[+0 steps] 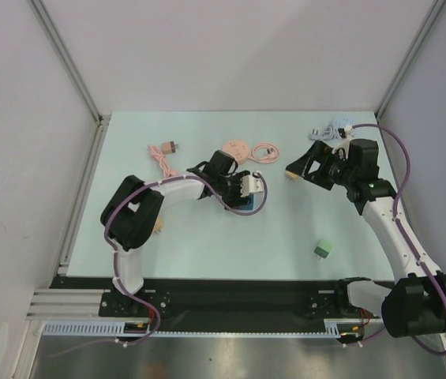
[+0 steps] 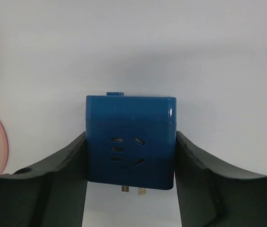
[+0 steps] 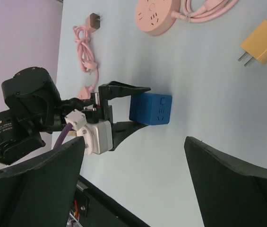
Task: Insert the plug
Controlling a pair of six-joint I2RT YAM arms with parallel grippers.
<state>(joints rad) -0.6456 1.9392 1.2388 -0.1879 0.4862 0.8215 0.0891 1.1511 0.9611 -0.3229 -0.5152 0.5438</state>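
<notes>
Pale green tabletop [image 1: 207, 245], walled in white on three sides, is filling your overhead view, and both arms are reaching in from the near edge.

Your left gripper [image 2: 131, 139] is lying low near the middle of the table, straddling a blue cube adapter [image 2: 131, 120]. Its dark fingers [image 2: 67, 165] are sitting flush against the cube's two opposite sides with no gap showing, so the jaws are gripping it. The cube is resting on the table. Its socket face is pointing at the wrist camera, and brass prongs [image 2: 124, 189] are showing at its lower edge.

Your right gripper [image 1: 296, 166] is hovering to the right of the cube, well apart from it. Its jaws are standing wide with nothing between them. A yellow plug [image 3: 264, 45] is lying on the table close by that gripper, with its two prongs showing and nothing touching it.

Beyond the cube, a pink round socket [image 1: 237, 148] is lying flat, with a coiled pink cable [image 1: 266, 150] just beside it on the right. A second pink cable [image 1: 163, 154], ending in a brown plug, is lying to the left. A small green block [image 1: 323, 249] is sitting alone at the near right. A pale bundle [image 1: 337, 130] in the far right corner is too small to identify.
</notes>
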